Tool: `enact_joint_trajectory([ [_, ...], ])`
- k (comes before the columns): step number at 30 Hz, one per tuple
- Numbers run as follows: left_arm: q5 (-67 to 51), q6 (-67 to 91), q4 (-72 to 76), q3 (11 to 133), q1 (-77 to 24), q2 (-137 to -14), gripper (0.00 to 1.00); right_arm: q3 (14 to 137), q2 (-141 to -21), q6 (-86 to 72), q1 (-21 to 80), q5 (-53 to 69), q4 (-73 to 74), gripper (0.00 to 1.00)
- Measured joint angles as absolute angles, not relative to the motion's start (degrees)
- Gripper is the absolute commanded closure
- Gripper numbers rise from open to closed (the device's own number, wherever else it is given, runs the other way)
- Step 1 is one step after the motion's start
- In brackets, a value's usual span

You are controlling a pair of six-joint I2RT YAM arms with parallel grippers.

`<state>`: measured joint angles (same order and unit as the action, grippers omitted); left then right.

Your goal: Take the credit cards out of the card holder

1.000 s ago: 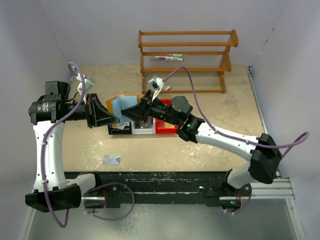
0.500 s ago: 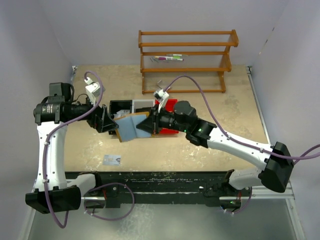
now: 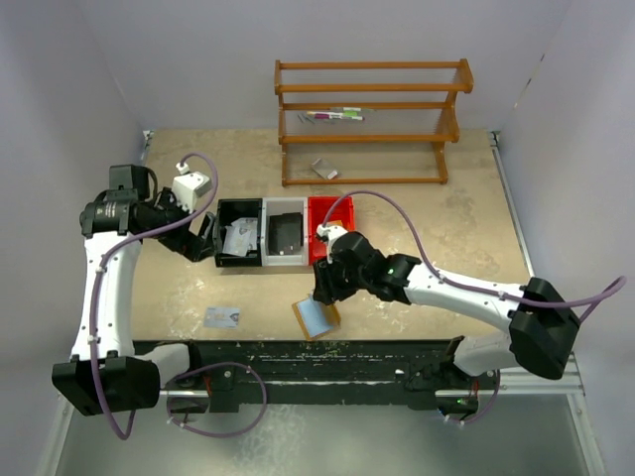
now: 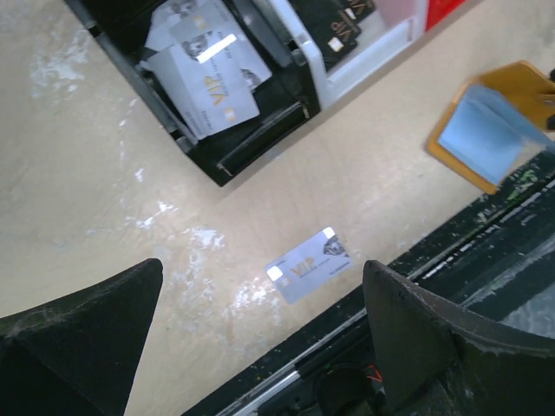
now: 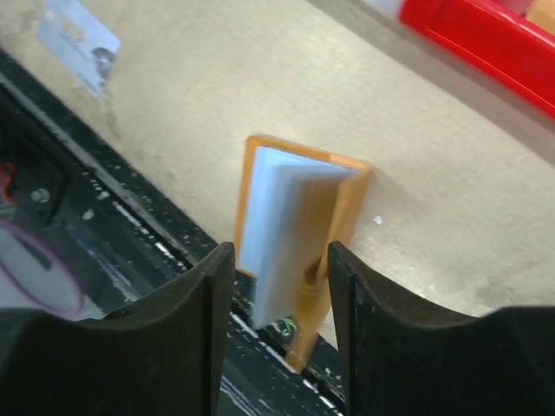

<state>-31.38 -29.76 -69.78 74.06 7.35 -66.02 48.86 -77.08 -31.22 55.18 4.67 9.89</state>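
1. Orange outside and pale blue inside, the card holder (image 3: pixel 316 317) sits half open on the table (image 3: pixel 466 218). It is right at the near edge, beside the black rail (image 3: pixel 347 357).
2. The right gripper (image 3: pixel 322 296) hangs just over the card holder. Its fingers (image 5: pixel 191 338) are partly apart, and the holder shows in the gap between them. The holder looks blurry, and I cannot tell if a finger touches it.
3. The left gripper (image 3: pixel 205 240) is spread wide and holds nothing. It is by the left side of the black bin (image 3: pixel 223 260).
4. Pale grey credit cards (image 4: pixel 212 74) lie in a loose pile in the black bin.
5. Dark cards (image 4: pixel 334 26) lie in the white bin (image 3: pixel 286 263) next to it.
6. The red bin (image 3: pixel 319 208) stands on the other side of the white bin.
7. One loose card (image 3: pixel 222 317) lies flat on the table, to the left of the card holder and apart from it.
8. A wooden rack (image 3: pixel 372 139) stands at the far side of the table.
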Motion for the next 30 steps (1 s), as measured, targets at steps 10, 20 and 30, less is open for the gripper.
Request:
enact_joint_trajectory([
  [10,-25.9,-26.2,-60.6,74.0,8.5,-66.1,0.01,48.9,-71.5,-34.3,50.8,-9.6,18.3,0.17],
  [20,-24.4,-17.0,-40.8,67.0,12.0,-65.3,0.01,49.6,-55.3,-38.0,24.9,-17.8,18.8,0.15],
  [30,-24.2,-12.3,-22.7,47.8,12.3,-60.3,0.01,38.0,-50.3,-39.6,18.4,-36.7,10.7,0.00],
])
